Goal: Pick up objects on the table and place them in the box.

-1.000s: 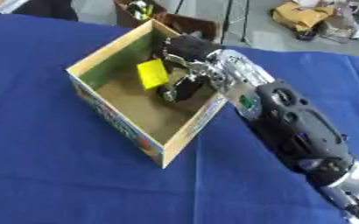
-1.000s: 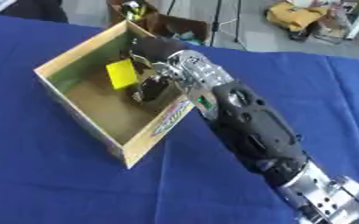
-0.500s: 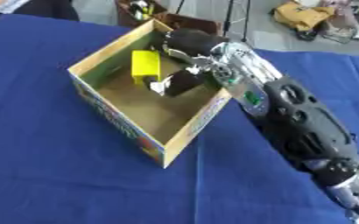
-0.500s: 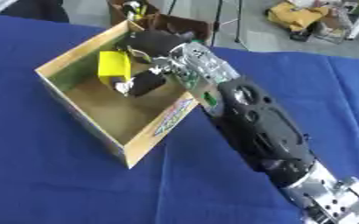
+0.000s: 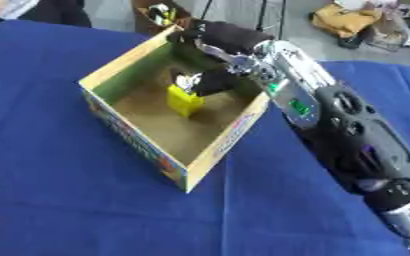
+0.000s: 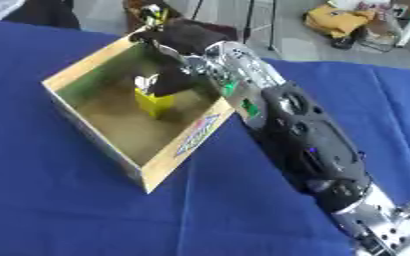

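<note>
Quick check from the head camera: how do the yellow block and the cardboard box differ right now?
The yellow block is one plain bright colour; the cardboard box is tan with printed colours on its outer walls. The block is small and solid-looking; the box is far larger, open-topped and hollow. The block stands inside on the floor, right under the right hand; the box sits on the blue tablecloth. Both are boxy, straight-edged shapes.
</note>
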